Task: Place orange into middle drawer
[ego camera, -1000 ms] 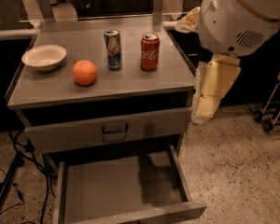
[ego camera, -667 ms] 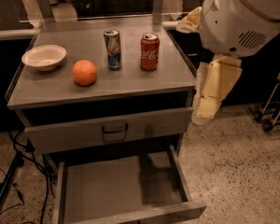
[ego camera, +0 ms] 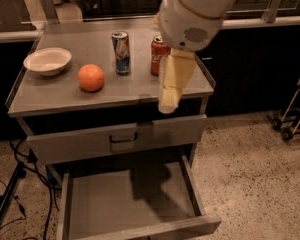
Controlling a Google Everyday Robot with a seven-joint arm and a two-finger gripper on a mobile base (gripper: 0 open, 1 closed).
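— So, what had just changed?
— The arm had swung in from beyond the bench's [ego camera: 55, 98] right edge. The tool [ego camera: 168, 104] now hung over the front right corner, just in front of the cola can [ego camera: 159, 54].
— Was it gripping anything?
— Nothing I could see. Whether it was released or clenched, I could not tell.
— And the orange [ego camera: 91, 77]?
— It had not moved. It sat toward the front left of the bench, between the bowl [ego camera: 47, 60] by the left edge and the blue can [ego camera: 121, 52], well apart from the tool.
— What did that mean for the task?
— I judged the reach as only begun. The arm was over the bench at last, but the orange was not yet grasped, and the tool had to travel left past both cans to get to it. The drawer [ego camera: 100, 209] stood pulled out below with a bare floor, ready to take the fruit. The drawer front [ego camera: 80, 144] above it was shut.
— And the surface and the room?
— The bench top was flat grey metal with a dull sheen. The speckled floor [ego camera: 250, 174] ran off to the right, where a cart's wheels [ego camera: 286, 130] showed. Dark cables [ego camera: 20, 184] trailed beside the bench on the left, and a dark counter stood behind.
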